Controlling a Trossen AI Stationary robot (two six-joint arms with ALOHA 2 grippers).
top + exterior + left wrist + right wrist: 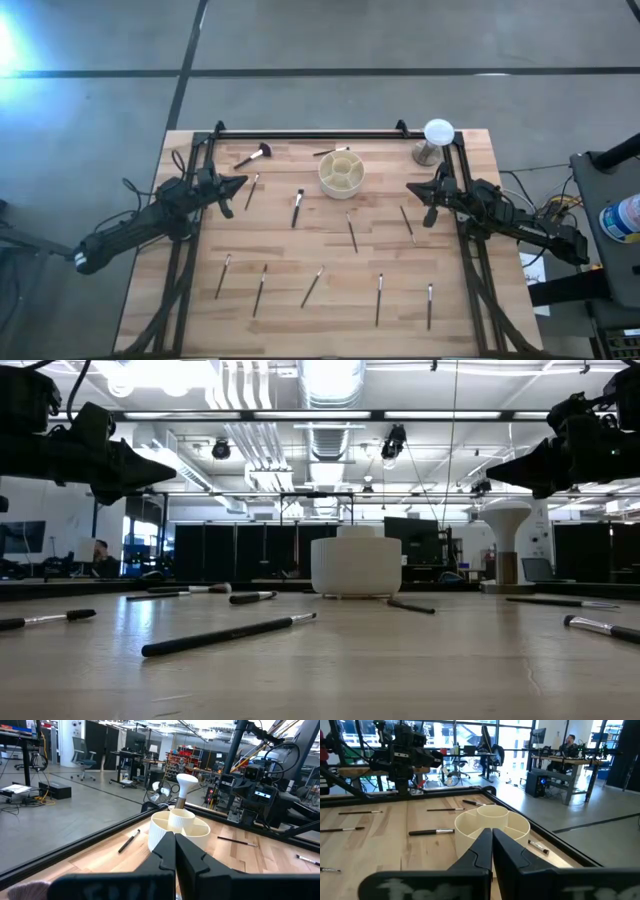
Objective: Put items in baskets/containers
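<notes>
The left hand (240, 183) hangs above the tabletop (330, 320) to the left of the cream holder (341, 172), fingers pressed together on nothing. The right hand (412, 187) hangs to the holder's right, likewise pinched closed and empty. The holder stands near the far edge, between the two hands. The makeup brushes (297, 208) lie scattered around it: a fluffy-headed brush (253, 155) to its far left, one just beside its rim, the others nearer the front. A white flared top on a stand (436, 139) sits at the far right corner.
</notes>
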